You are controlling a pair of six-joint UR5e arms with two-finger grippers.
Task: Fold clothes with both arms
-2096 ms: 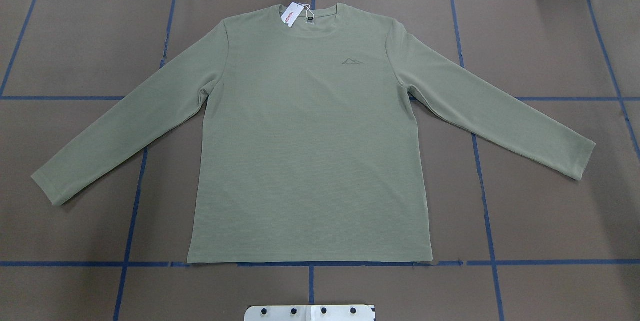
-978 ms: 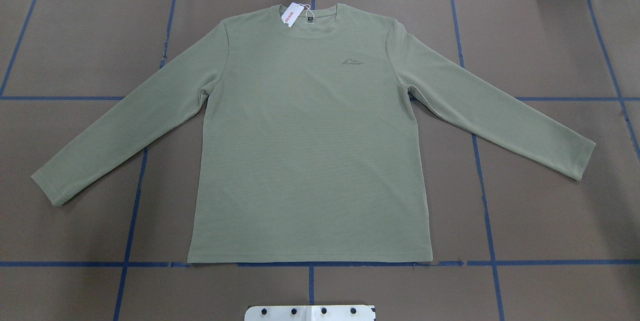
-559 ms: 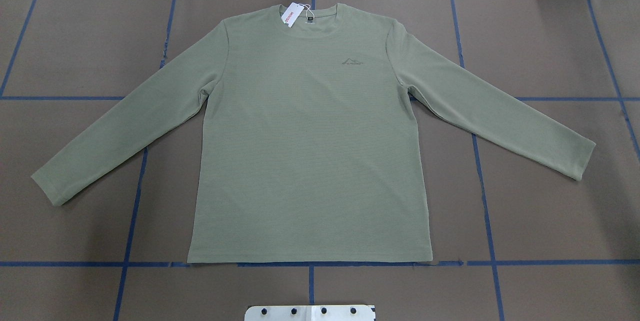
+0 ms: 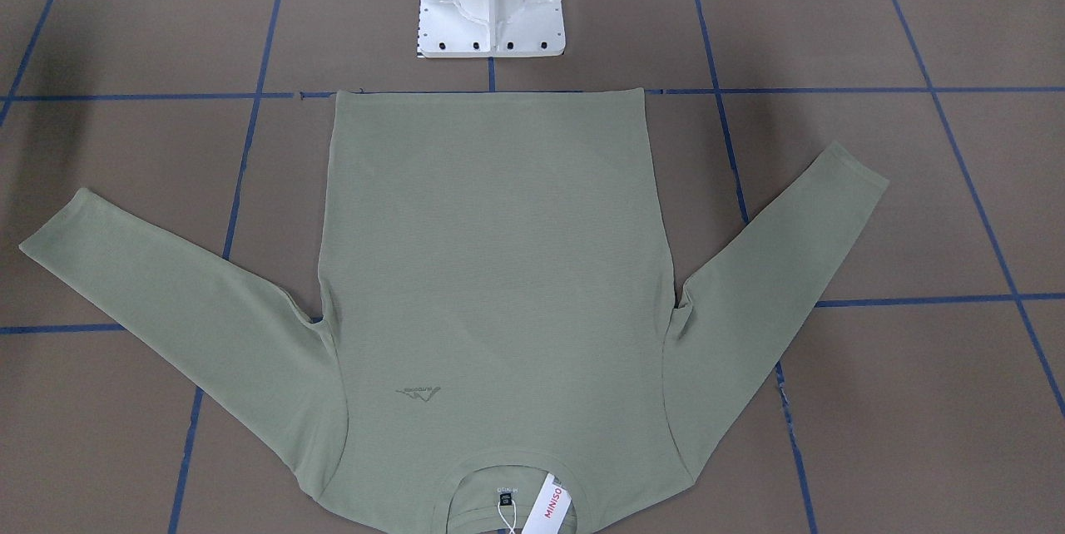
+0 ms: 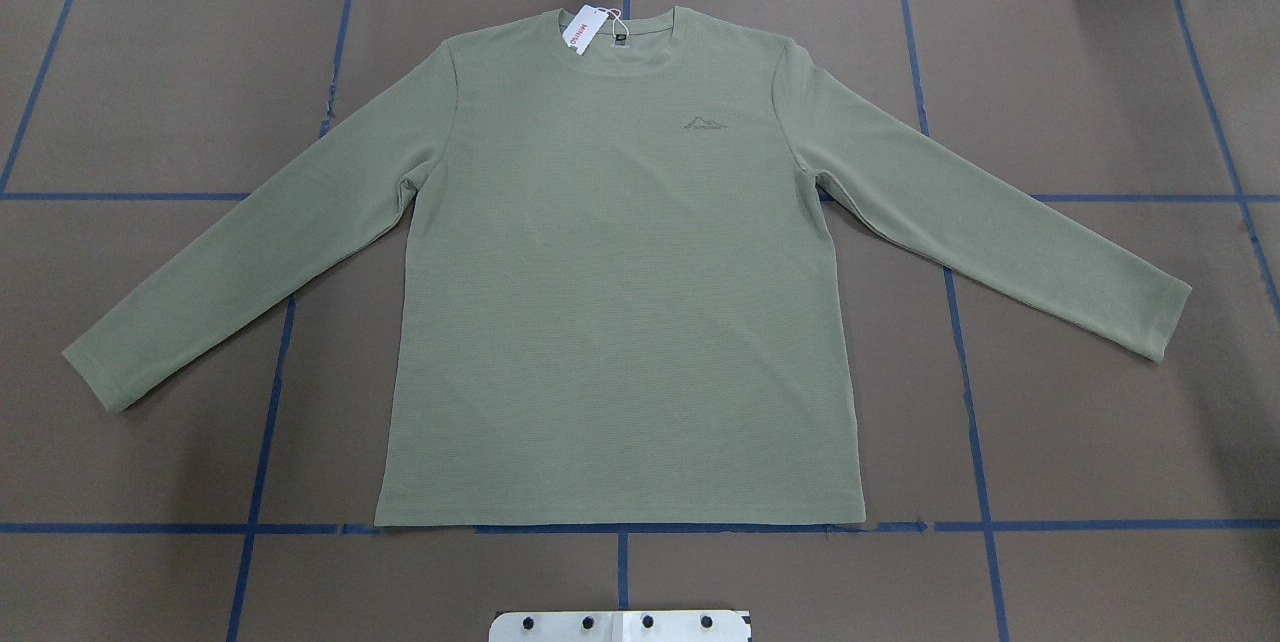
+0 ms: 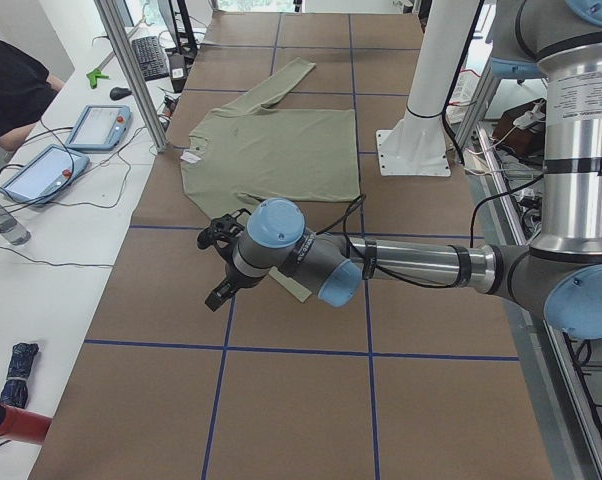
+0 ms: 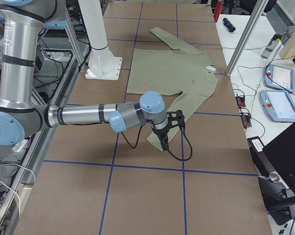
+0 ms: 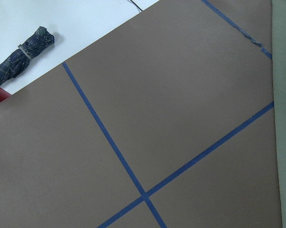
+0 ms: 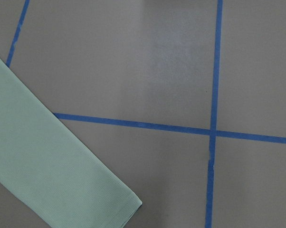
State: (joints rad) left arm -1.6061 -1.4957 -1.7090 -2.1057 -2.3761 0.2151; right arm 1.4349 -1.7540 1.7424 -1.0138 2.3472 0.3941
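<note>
The pale sage-green long-sleeved shirt [image 5: 620,302] lies flat and face up on the brown table, both sleeves spread out, neck away from the robot. It also shows in the front view [image 4: 491,268]. Its white hang tag [image 5: 583,29] lies at the collar. My left gripper [image 6: 219,265] hangs above the table just beyond the near sleeve cuff [image 6: 296,290]; I cannot tell whether it is open. My right gripper [image 7: 169,129] hangs by the other cuff [image 7: 155,139], which shows in the right wrist view [image 9: 48,175]; I cannot tell its state either.
The white pedestal base [image 4: 491,2] stands just behind the shirt's hem. Blue tape lines [image 5: 965,372] grid the table. A folded umbrella [image 8: 22,54] lies off the table's left end. Teach pendants [image 6: 96,125] and cables lie on the side bench.
</note>
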